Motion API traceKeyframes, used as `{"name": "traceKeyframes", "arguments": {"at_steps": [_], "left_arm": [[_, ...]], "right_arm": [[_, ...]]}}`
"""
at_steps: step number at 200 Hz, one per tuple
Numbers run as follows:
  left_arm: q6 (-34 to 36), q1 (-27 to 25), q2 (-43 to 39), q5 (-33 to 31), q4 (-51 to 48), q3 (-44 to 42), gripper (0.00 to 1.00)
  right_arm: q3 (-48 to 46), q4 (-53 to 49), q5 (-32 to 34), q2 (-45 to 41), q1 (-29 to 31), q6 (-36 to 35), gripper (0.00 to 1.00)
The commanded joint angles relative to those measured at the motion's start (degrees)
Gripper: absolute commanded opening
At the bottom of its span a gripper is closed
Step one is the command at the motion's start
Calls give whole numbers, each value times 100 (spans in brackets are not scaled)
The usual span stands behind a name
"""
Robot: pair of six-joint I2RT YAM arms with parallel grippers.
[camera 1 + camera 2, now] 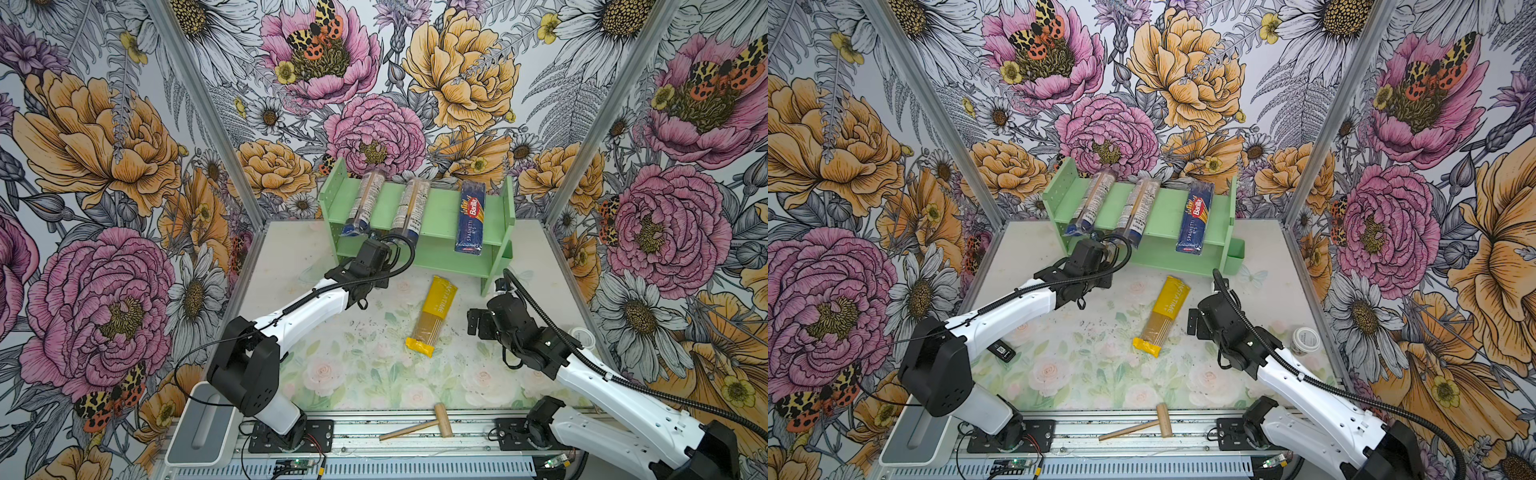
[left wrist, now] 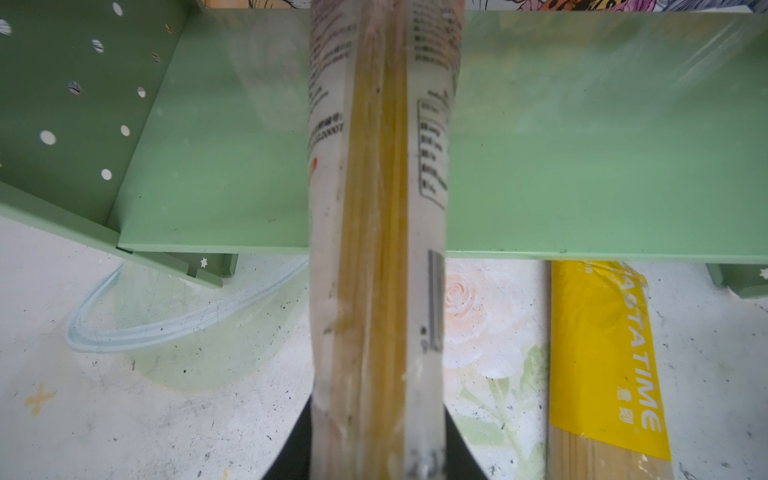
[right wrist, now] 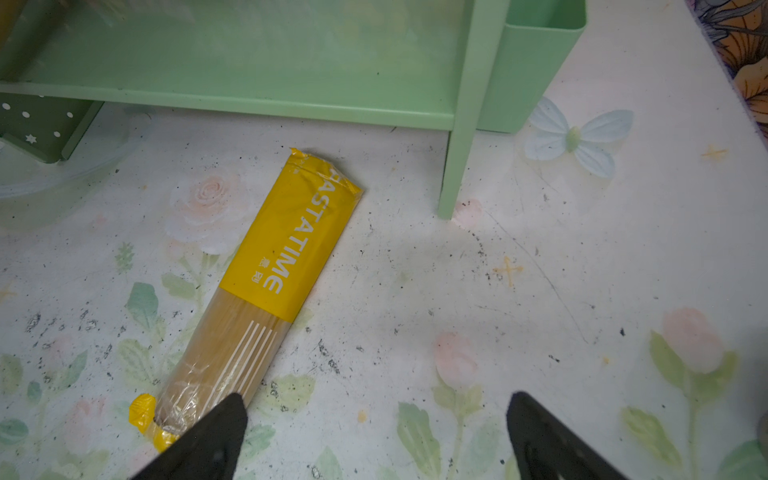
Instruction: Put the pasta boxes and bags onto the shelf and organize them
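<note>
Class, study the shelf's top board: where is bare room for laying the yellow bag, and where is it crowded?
Widest bare patch on the shelf: between the middle clear bag and the Barilla box. A slimmer strip separates the left clear bag from the middle one. Crowded at both ends, by the side panels.

Clear bags [image 1: 365,198], Barilla box [image 1: 471,220] lie atop shelf [image 1: 440,212]; yellow bag [image 1: 434,316] outside.

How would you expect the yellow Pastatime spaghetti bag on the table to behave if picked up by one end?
The yellow Pastatime spaghetti bag probably stays stiff, since straight dry strands fill it. Its glossy film looks slippery, so it may slide. Lying flat, it seems unlikely to roll.
</note>
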Motion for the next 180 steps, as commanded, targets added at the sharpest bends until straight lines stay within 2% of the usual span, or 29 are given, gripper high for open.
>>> {"name": "traceKeyframes", "arguments": {"at_steps": [1, 180], "left_arm": [[84, 65, -110, -105, 911, 413, 0], [63, 77, 118, -75, 870, 573, 0]], "right_arm": [[-22, 4, 170, 21, -44, -81, 100], [-46, 4, 194, 153, -127, -183, 100]]}}
